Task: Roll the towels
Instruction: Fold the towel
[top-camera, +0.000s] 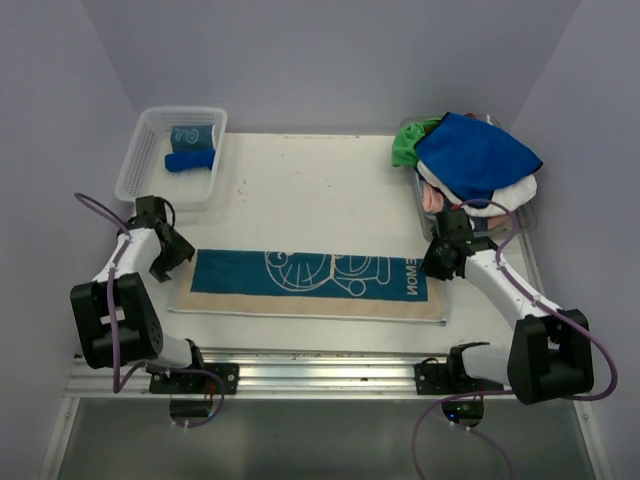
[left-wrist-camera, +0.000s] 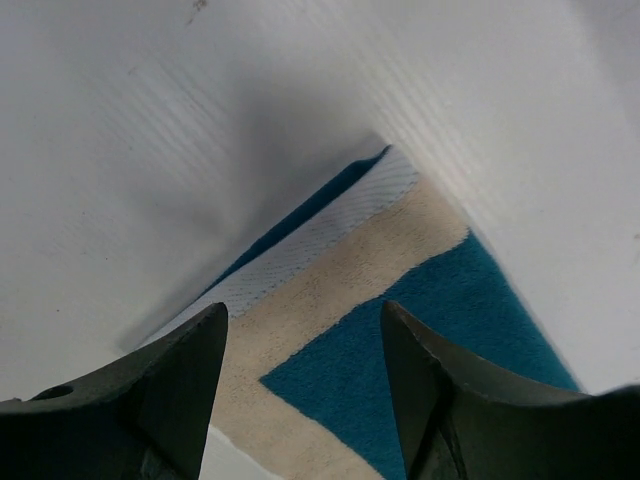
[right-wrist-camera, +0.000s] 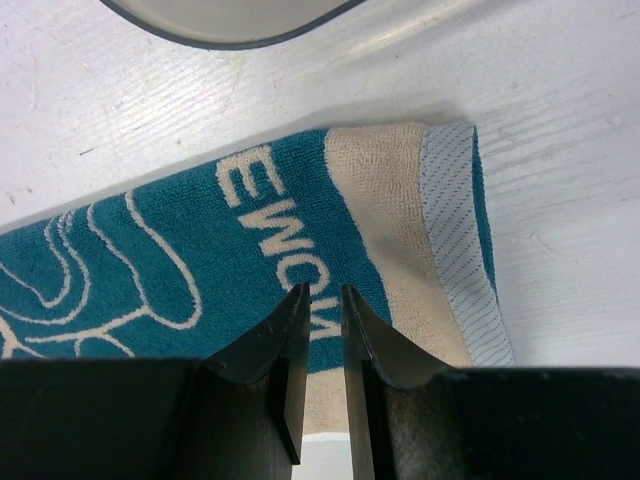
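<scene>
A teal and beige towel (top-camera: 310, 285) with white swirls and lettering lies flat as a long strip across the table's near half. My left gripper (top-camera: 172, 262) is open just above its left end; the left wrist view shows the towel's corner (left-wrist-camera: 440, 300) between my spread fingers (left-wrist-camera: 302, 308). My right gripper (top-camera: 437, 262) hovers over the right end by the lettering (right-wrist-camera: 200, 250). Its jaws (right-wrist-camera: 322, 290) stand a narrow gap apart and hold nothing. A royal blue towel (top-camera: 475, 155) tops a pile with green (top-camera: 410, 140), white (top-camera: 520, 190) and pink (top-camera: 432, 198) ones.
A white mesh basket (top-camera: 140, 165) at the back left holds a rolled blue towel (top-camera: 190, 160) and a rolled teal one (top-camera: 192, 135). The pile sits in a bin at the back right, whose rim (right-wrist-camera: 220, 30) is close beyond the towel's right end.
</scene>
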